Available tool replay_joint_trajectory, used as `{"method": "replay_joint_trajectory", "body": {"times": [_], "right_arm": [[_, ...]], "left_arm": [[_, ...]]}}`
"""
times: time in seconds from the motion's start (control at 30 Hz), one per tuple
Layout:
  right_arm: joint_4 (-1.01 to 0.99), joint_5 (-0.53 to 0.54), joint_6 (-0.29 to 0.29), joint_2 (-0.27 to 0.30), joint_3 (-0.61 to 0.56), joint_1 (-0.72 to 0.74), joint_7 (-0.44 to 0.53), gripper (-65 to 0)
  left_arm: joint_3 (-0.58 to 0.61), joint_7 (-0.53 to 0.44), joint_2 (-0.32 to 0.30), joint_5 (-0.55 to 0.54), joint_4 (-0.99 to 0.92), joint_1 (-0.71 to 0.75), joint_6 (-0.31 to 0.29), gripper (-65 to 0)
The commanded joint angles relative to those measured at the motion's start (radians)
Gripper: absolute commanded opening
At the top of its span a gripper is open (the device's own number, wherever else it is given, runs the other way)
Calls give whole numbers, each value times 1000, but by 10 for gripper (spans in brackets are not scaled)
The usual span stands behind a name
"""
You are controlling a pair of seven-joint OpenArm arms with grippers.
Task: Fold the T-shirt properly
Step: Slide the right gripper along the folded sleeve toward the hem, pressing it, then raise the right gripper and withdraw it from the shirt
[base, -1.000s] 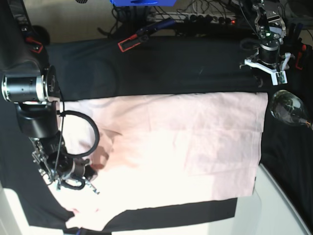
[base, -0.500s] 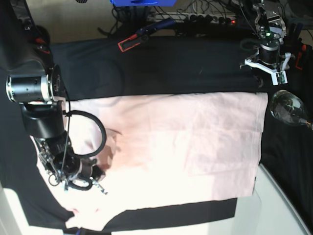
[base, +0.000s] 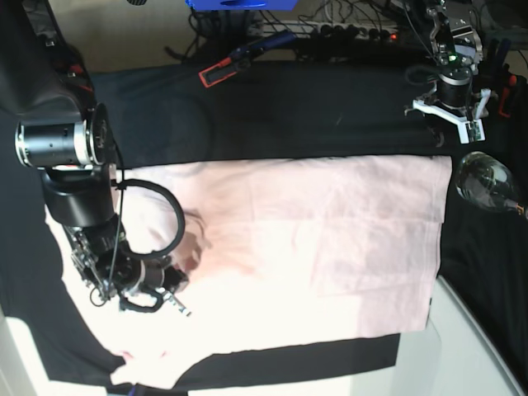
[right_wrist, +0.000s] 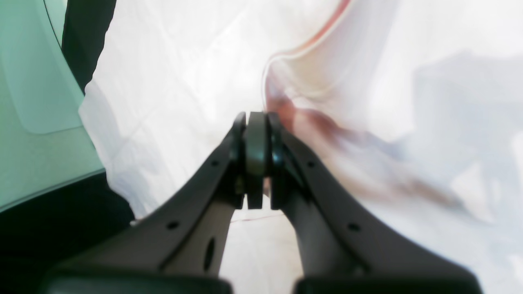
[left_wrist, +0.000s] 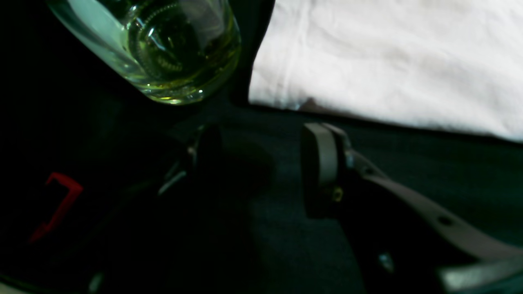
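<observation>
The pale pink T-shirt [base: 313,247] lies spread, plain side up, on the black table cloth [base: 247,115]. At the shirt's left part my right gripper [base: 169,285] is shut, and a raised fold of the T-shirt [right_wrist: 286,94] runs up to its fingertips [right_wrist: 257,134]. My left gripper [base: 459,130] hangs open over bare black cloth just beyond the shirt's far right corner. In the left wrist view its fingers [left_wrist: 320,163] stand wide apart with nothing between them, the T-shirt [left_wrist: 388,61] corner a little ahead of them.
A clear glass vessel [base: 487,183] lies just right of the shirt's corner, close to the left gripper; it shows as the glass vessel [left_wrist: 163,49] in the left wrist view. A red-handled tool [base: 221,73] and cables lie at the cloth's far edge. A pale surface [right_wrist: 36,102] borders the cloth.
My right gripper, still shut, has moved rightward over the shirt, and the raised fold of fabric has shifted right with it. The left arm has not moved.
</observation>
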Motion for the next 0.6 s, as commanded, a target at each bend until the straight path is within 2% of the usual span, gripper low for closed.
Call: {"method": "replay_joint_trajectory", "body": {"times": [0.0,0.13,0.2,0.23,0.33,0.4,0.47,0.57], "right_arm": [[15,14,12,2,0,37,0,-647],[24,14,14,-1,3,26,0,-646],[24,14,14,-10,-2,28,-6,-612],[24,14,14,-12,3,28,-22,-572],[26,14,14,-24,6,29,-42,-386],[44,15,14,-29,7,25,-39,-309],[106,15,19,-29,7,3,-43,-312],[330,9,95,-18,3,-61,-97,-326]], "left_arm": [[-6,-22,-14,-4,13,-1,6,-349],[-6,-22,-14,-4,13,-1,6,-349],[-6,-22,-14,-4,13,-1,6,-349],[-6,-22,-14,-4,13,-1,6,-349],[-6,-22,-14,-4,13,-1,6,-349],[-6,-22,-14,-4,13,-1,6,-349],[-6,-22,-14,-4,13,0,6,-349],[-6,-22,-14,-4,13,0,6,-349]]}}
